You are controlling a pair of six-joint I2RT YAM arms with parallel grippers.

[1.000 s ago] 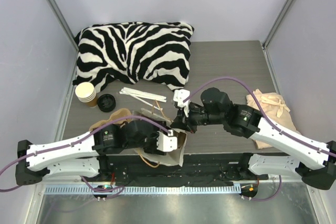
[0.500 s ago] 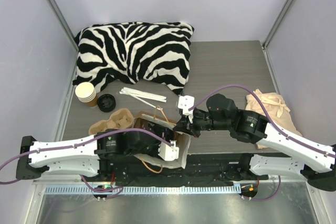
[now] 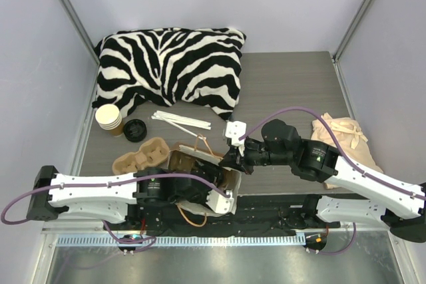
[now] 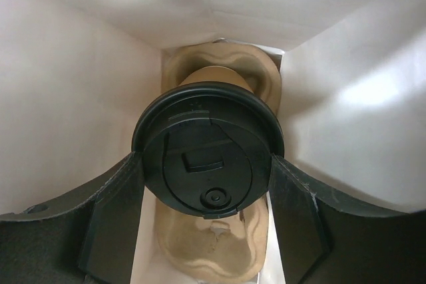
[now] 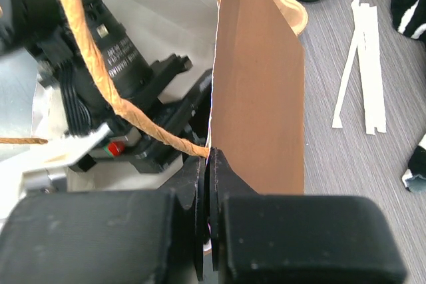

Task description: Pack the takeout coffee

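A grey wood-grain surface (image 3: pixel 286 78) sits inside pale walls, seen from above. A zebra-striped pillow (image 3: pixel 170 68) lies toward 11 o'clock. At 9 o'clock stands a stack of lidless cups (image 3: pixel 108 118), with a loose black lid (image 3: pixel 135 130) just beside it and thin white strips (image 3: pixel 180 121) a little nearer the middle. A beige cloth pouch (image 3: pixel 343 134) lies at 3 o'clock. Near 6 o'clock, between the two arms, stands an open brown paper bag (image 5: pixel 259 98) with a white inside and a twisted orange handle (image 5: pixel 120 91). A pulp cup carrier (image 3: pixel 143 156) rests on the surface just to the bag's 9 o'clock side. The left fingers (image 4: pixel 110 221) reach down into the bag and are clamped on the takeout coffee (image 4: pixel 208 147), one finger touching each side of its round black lid. The coffee is upright inside the bag, over a moulded pulp tray (image 4: pixel 213 257) at the bottom. Whether the cup is seated in that tray cannot be told. The right fingers (image 5: pixel 279 237) are pressed together on the top edge of the bag's wall, on its 1 o'clock side.
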